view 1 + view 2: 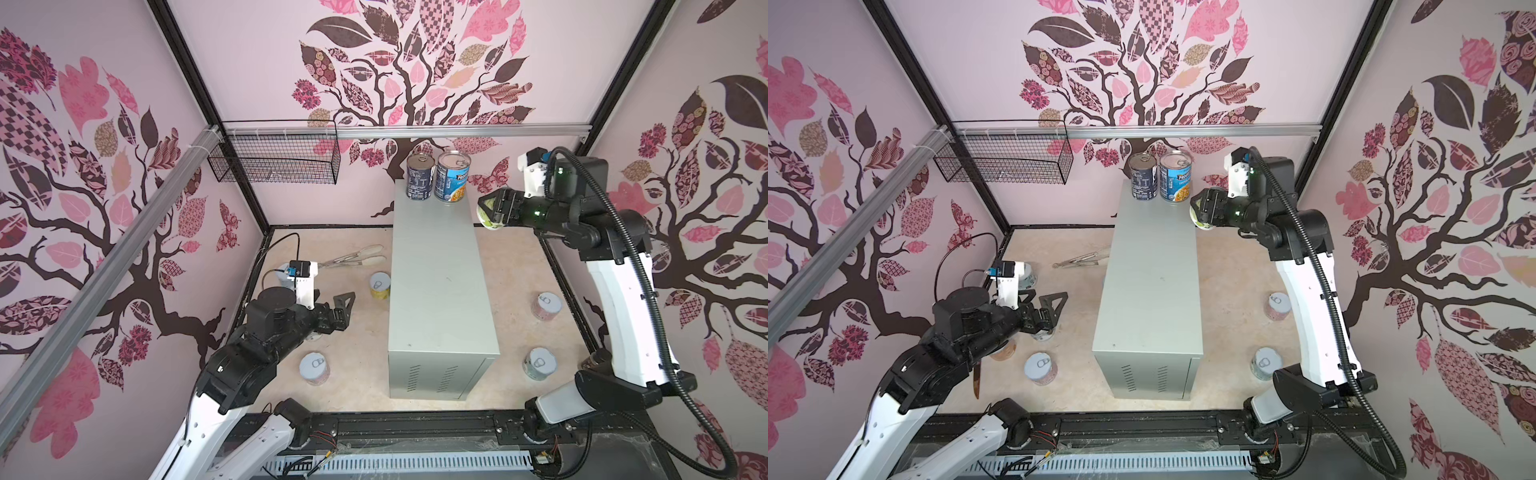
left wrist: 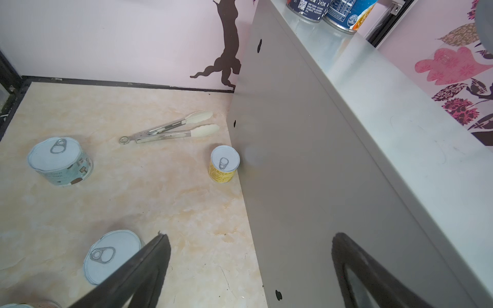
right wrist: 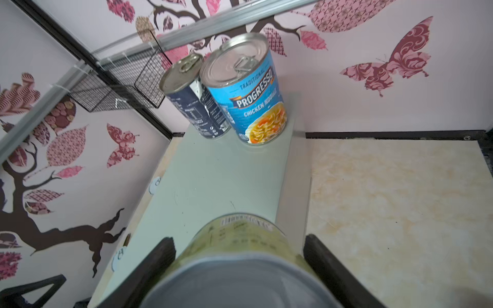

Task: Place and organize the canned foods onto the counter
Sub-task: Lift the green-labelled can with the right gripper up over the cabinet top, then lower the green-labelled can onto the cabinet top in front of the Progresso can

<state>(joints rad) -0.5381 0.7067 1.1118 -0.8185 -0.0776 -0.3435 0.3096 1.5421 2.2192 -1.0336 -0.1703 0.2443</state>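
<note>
Gripping a short green-labelled tin (image 3: 241, 234), axis tilted, the right gripper (image 1: 490, 212) hovers at the far right edge of the pale grey-green metal counter (image 1: 436, 270); bare top lies leftward, nearside of the tall blue-labelled tin (image 1: 451, 178). Left gripper (image 1: 343, 307): wide, empty.

Our left arm (image 1: 249, 332) reaches low and forward, its left gripper (image 1: 345, 309) spread wide and holding nothing. Our right arm (image 1: 615, 299) stands raised with the elbow bent. Its right gripper (image 1: 489, 212) points inward, jaws clamped on 1 short can (image 3: 240, 240).
</note>
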